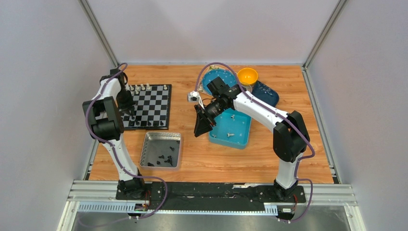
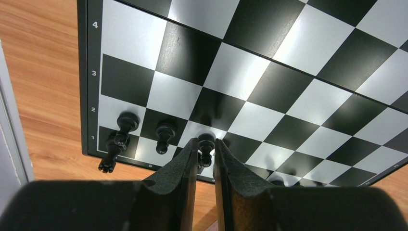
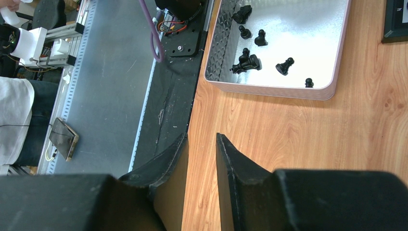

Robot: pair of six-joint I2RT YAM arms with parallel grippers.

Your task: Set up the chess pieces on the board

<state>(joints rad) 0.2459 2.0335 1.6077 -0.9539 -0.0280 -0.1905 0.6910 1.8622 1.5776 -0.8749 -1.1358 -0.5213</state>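
Board [image 2: 269,86] glossy, checkered | left gripper [image 2: 206,145] flanks black pawn [image 2: 206,139], grip unclear | right gripper [image 3: 202,137] slightly apart, empty

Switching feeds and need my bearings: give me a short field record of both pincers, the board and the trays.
left pincer: straddling a black piece at the board's edge; grip cannot be told
right pincer: empty, jaws slightly apart, over the table beside the silver tray
board: other black pieces along that edge, white pieces along the far row
silver tray: loose black pieces inside
blue tray: a few spare white pieces
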